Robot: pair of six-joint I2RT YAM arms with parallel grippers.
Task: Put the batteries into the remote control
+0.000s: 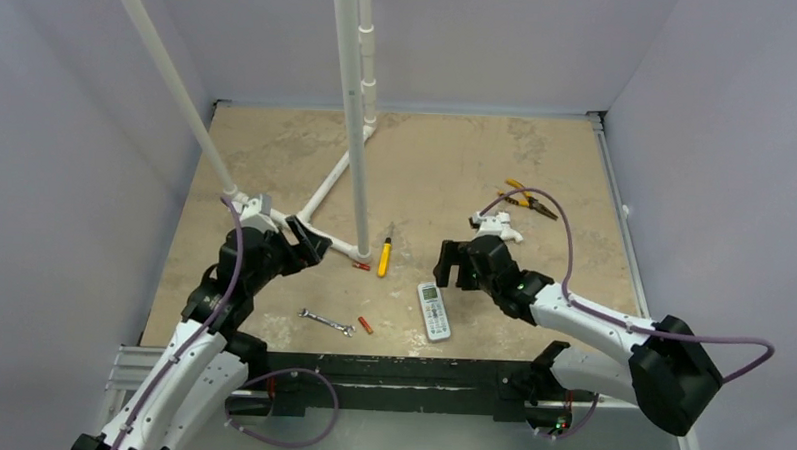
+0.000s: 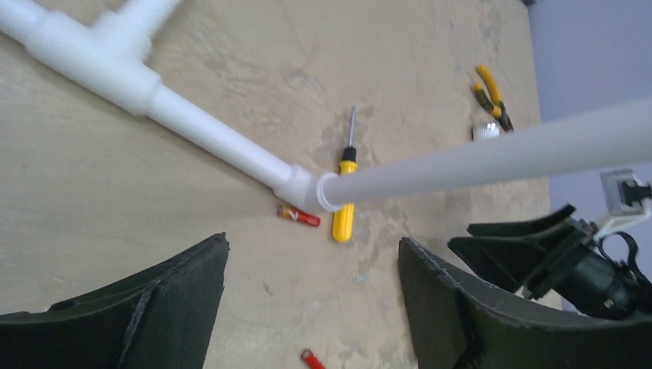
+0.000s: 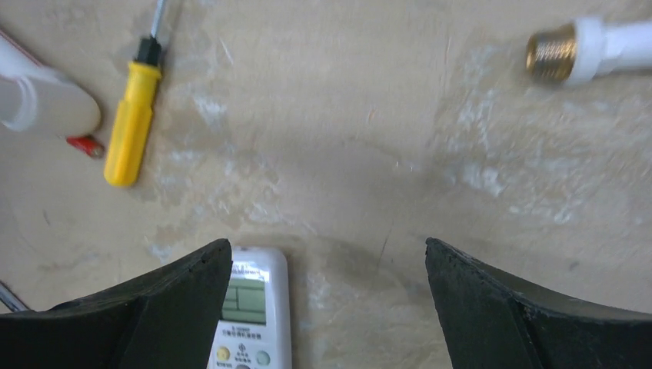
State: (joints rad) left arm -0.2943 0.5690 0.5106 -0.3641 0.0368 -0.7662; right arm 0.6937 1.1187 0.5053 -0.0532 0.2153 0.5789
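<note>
Your right gripper hangs with its jaws wide apart and nothing between them. The remote lies face up just below it, off toward the left finger rather than centred. If you close from here, that finger may land on the remote's edge and shove it aside. You see the display and buttons, so the battery door is probably underneath. That likely means a flip, and slim plastic can slip.

Your left gripper is likewise spread and empty. The near battery lies almost under it. The far battery lies ahead, tucked against the pipe, with the screwdriver just beside it. Reach there and a finger could strike the pipe or nudge the screwdriver, and a round battery rolls away easily.

Hard to read:
- The remote's lower end is cut off in the right wrist view, and its back is unseen.
- The near battery is clipped by the frame edge in the left wrist view.
- From the right wrist, the pipe covers most of the far battery.
- Polarity marks on the 2 batteries are too small to tell.
</note>
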